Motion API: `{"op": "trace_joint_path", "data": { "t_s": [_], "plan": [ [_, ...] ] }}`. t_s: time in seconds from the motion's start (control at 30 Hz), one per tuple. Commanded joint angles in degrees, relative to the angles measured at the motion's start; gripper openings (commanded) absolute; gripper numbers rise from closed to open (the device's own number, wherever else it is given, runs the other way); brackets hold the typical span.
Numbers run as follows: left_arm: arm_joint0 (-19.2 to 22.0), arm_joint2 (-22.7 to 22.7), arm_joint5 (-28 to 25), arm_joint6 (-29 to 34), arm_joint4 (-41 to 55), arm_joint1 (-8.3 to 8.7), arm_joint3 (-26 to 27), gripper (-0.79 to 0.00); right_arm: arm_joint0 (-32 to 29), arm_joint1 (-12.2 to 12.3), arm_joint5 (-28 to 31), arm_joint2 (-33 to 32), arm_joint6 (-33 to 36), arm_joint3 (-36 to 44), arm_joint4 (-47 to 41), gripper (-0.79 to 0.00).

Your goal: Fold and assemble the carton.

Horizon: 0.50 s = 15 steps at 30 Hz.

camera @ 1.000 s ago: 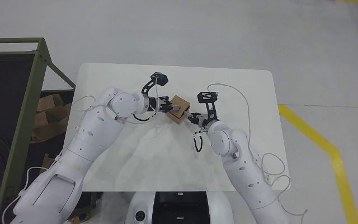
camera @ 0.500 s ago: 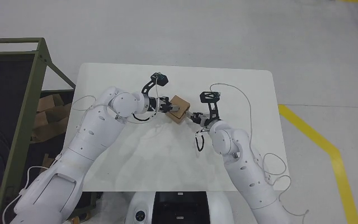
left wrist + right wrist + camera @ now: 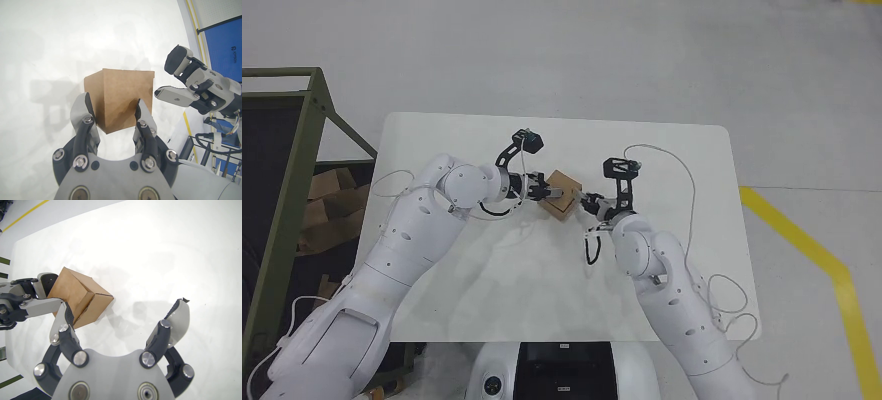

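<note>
The brown carton [image 3: 564, 193] sits near the middle of the white bench [image 3: 672, 150], folded up into a small box shape. The left gripper [image 3: 538, 190] is on one side of the carton, and its fingers [image 3: 90, 106] are closed in on the carton's near corner, one on each of the two walls, holding it. From the right wrist view the carton [image 3: 83, 300] shows an end where two flaps meet with a little gap between them. The right gripper [image 3: 590, 207] is on the other side of the carton from the left one. Its fingers are spread wide and hold nothing. One of these fingers [image 3: 65, 313] is right at the flap end of the carton, but I cannot tell if it touches. The other finger is well away from the carton, over bare bench. Far from the carton, past the bench edge on the left arm's side, a green frame [image 3: 312, 110] stands with cardboard pieces [image 3: 332, 195] by it.
</note>
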State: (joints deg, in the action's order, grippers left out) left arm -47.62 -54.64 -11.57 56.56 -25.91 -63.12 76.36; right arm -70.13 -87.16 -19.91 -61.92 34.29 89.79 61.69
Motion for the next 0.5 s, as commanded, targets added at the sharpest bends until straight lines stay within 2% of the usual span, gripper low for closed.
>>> {"op": "trace_joint_path", "data": {
  "t_s": [0.0, 0.17, 0.47],
  "plan": [
    [0.0, 0.0, 0.1, 0.0, 0.0, -0.02, 0.0, -0.345, 0.7, -0.2, -2.0, 0.6, -0.4, -0.9, 0.7, 0.0],
    [-0.1, -0.1, 0.2, -0.2, 0.0, -0.03, 0.1, -0.348, 2.1, -0.6, -5.5, 1.7, 0.1, -2.8, 2.0, 0.0],
    [-0.1, -0.1, 0.1, 0.1, -0.1, -0.09, 0.1, -0.348, 3.0, -0.9, -5.7, 1.9, 1.0, -4.7, 2.2, 0.0]
  ]
}}
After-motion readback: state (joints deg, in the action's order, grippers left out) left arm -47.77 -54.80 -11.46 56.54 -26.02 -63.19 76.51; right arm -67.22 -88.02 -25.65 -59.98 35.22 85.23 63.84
